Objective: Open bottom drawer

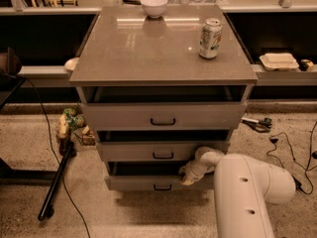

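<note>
The bottom drawer (143, 183) is the lowest of three grey-beige drawer fronts, with a small dark bar handle (162, 187) at its centre. A dark gap shows above its front. My white arm (252, 192) comes in from the lower right. My gripper (188, 175) sits at the top edge of the bottom drawer's front, just right of the handle. The middle drawer (158, 151) and top drawer (163, 115) above it also stand slightly out.
A white bowl (154, 5) and a drink can (210, 37) stand on the cabinet top (148, 53). A black pole (57, 180) and cables lie on the floor at left. Cables and a tool (257, 124) lie at right. A food box (279, 61) sits on the right ledge.
</note>
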Controlling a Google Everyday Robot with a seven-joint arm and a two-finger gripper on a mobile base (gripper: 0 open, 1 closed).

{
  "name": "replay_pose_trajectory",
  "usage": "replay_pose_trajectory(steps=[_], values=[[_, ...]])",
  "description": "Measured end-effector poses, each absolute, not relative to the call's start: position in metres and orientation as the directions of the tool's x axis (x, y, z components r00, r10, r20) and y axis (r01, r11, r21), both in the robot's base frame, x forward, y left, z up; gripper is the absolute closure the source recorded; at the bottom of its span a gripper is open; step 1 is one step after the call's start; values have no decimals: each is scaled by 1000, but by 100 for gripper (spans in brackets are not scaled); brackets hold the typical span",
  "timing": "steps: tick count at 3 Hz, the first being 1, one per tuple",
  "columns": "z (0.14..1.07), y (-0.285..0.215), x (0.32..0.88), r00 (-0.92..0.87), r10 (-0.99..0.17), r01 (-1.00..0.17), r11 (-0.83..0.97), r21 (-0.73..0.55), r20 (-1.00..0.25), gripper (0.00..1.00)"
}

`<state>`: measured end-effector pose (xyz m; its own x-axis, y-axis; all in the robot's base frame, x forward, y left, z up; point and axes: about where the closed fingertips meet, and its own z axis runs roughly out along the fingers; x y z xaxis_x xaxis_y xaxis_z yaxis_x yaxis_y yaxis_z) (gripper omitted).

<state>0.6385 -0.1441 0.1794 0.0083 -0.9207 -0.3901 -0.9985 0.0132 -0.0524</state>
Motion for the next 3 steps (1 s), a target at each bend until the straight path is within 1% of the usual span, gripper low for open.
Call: replay_pose_trajectory(steps=[1, 3], values=[[186, -144, 639, 8, -921, -999, 13, -52, -390, 100], [186, -144, 639, 8, -921, -999, 13, -52, -390, 50]])
